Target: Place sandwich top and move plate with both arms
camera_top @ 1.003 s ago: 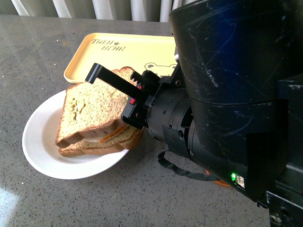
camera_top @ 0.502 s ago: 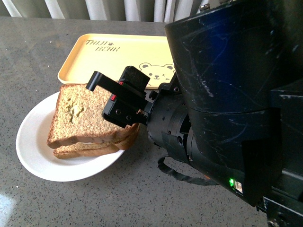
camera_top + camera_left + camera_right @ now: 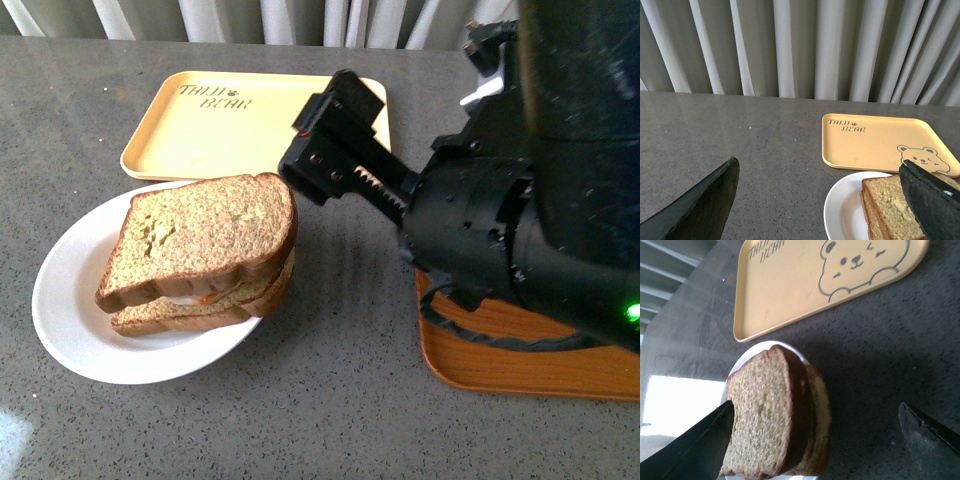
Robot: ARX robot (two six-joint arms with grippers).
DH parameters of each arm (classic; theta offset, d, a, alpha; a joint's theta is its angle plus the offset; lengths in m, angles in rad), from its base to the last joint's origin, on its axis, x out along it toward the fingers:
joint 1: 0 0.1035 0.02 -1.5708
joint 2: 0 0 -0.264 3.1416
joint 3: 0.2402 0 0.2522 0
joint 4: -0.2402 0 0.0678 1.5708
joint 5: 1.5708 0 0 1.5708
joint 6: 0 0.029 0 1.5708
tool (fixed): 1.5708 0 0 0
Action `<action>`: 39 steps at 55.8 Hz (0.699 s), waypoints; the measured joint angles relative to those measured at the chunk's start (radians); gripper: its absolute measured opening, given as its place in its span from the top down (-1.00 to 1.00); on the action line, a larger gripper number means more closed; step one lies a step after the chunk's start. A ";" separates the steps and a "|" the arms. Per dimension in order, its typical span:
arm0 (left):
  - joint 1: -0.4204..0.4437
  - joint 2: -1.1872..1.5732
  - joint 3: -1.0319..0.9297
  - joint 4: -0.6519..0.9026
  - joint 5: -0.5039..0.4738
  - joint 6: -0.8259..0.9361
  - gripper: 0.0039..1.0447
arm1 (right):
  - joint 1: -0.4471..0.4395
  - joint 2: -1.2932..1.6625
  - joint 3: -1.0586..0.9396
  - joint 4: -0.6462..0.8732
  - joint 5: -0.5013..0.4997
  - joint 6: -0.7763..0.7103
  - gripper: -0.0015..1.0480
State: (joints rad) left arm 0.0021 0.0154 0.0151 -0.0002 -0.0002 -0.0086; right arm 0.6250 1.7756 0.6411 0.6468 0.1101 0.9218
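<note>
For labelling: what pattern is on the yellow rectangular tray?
The yellow rectangular tray bears a cartoon bear and lettering; right wrist view.

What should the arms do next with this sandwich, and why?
Probably lower the right gripper to the plate's rim on its side. The sandwich top already lies on the sandwich, the right gripper hangs open beside it, and the left gripper is open too, so gripping the plate seems next.

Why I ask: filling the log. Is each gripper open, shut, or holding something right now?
Left gripper: open, holding nothing.
Right gripper: open, holding nothing, clear of the sandwich top.
</note>
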 joint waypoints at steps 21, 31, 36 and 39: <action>0.000 0.000 0.000 0.000 0.000 0.000 -0.83 | -0.202 -0.198 0.005 -0.138 -0.054 -0.071 -0.82; 0.000 0.000 0.000 0.000 0.002 0.000 -0.83 | -0.259 -0.330 -0.073 0.116 0.146 -0.397 -0.56; 0.000 0.000 0.000 0.000 0.000 0.000 -0.83 | -0.294 -0.382 -0.176 0.274 0.196 -0.628 -0.29; 0.000 0.000 0.000 0.000 0.000 0.000 -0.83 | -0.330 -0.434 -0.248 0.301 0.180 -0.773 -0.06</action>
State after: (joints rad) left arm 0.0021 0.0154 0.0154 -0.0002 -0.0002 -0.0086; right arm 0.2947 1.3418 0.3931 0.9474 0.2897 0.1486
